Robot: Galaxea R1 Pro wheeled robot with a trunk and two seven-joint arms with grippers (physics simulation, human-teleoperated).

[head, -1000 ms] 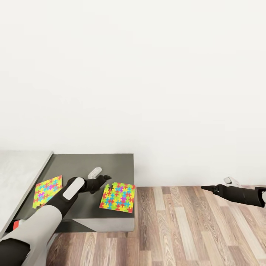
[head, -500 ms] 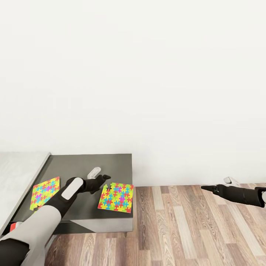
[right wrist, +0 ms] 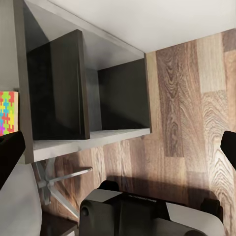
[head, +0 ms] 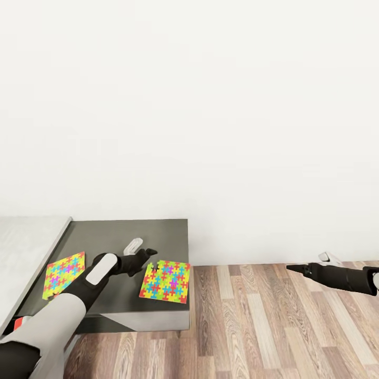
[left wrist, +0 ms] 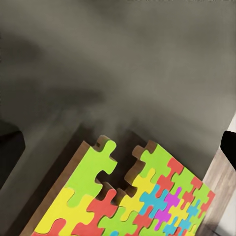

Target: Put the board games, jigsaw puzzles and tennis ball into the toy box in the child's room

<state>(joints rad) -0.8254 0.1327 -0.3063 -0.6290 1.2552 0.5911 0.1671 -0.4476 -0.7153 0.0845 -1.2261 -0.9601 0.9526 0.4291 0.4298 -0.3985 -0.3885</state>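
Two jigsaw puzzles lie flat on the table's lower dark grey section [head: 126,231]. One jigsaw puzzle [head: 65,273] sits at its left, by the pale grey upper top. The other jigsaw puzzle [head: 165,280] [left wrist: 132,196] lies at the right edge, with a notch in its near-gripper side. My left gripper [head: 143,250] [left wrist: 118,142] hovers open just behind that puzzle's back-left corner, holding nothing. My right gripper [head: 295,268] [right wrist: 119,150] hangs open over the wooden floor, far right of the table. The toy box, board games, tennis ball and bed are out of view.
A blank white wall fills the background. The pale grey table top [head: 26,247] runs off to the left. Wooden floor [head: 273,326] lies right of and in front of the table. The right wrist view looks into the table's dark open shelf [right wrist: 83,93] and shows my base [right wrist: 147,216].
The whole picture has shifted slightly, so the camera moved. Both arms and both puzzles hold their places.
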